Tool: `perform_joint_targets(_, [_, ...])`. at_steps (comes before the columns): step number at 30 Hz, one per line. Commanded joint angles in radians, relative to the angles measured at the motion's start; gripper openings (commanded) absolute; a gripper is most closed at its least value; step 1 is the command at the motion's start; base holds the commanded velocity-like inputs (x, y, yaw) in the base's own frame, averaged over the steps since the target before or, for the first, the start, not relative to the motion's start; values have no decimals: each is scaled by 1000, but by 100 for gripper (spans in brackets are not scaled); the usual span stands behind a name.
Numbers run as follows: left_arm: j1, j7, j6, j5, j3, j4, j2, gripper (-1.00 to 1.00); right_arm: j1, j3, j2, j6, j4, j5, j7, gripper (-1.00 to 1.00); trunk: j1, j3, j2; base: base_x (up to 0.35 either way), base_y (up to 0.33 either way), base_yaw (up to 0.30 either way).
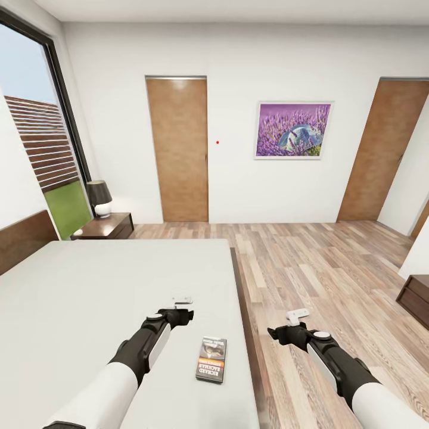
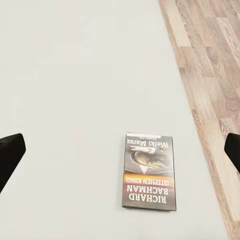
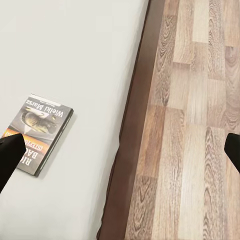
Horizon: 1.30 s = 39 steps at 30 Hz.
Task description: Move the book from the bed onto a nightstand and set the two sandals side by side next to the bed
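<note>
the book (image 1: pixel 211 358) lies flat on the bed (image 1: pixel 89 298), cover up, close to the bed's right edge and near its foot end. nothing holds it. its long axis runs roughly along that edge, across the bed, with only a slight skew.

the left gripper (image 1: pixel 182 311) hovers over the mattress, just left of the book and a little farther up the bed. its fingers are spread wide: in the left wrist view the 2 dark fingertips (image 2: pixel 10 155) sit at opposite sides with the book (image 2: pixel 149 171) between them and nothing pinched. the right gripper (image 1: pixel 290 325) hangs beyond the bed's right edge, over the floor (image 1: pixel 322 262), also spread and empty; in its wrist view the book (image 3: pixel 42 131) lies off toward one fingertip, across the dark bed frame (image 3: pixel 131 140).

so the left arm looks the nearer and already straddles the book; a short reach back toward the foot end and down should meet it. closing across the short sides seems the easier grasp on so thin a thing. the nightstand (image 1: pixel 107 226) stands by the bed's far left corner, well apart, a lamp (image 1: pixel 100 198) on it.
</note>
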Motion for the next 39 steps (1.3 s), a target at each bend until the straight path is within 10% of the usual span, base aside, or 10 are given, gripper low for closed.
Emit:
perform_joint_targets(1, [-1,4,5,6,-3,-2,0,100,-1,5,-1,5,-2,-10,-2,100,1,-2,-2,0,0,0])
perform_joint_targets(17, [71,-3,12,17,6,8,10,100,79,-13,24,73,-19,-14,-21,100,1,-2,-2,0,-33,0])
perform_joint_targets(18, [72,-3,12,17,6,8,10,100,189,-13,25,74,-20,-14,-22,100,1,-2,-2,0,-6,0])
perform_joint_targets(39, [75,-4,10,18,6,10,9,100,197,-12,26,77,-23,-12,-26,100,1,-5,-2,0,-1,-13])
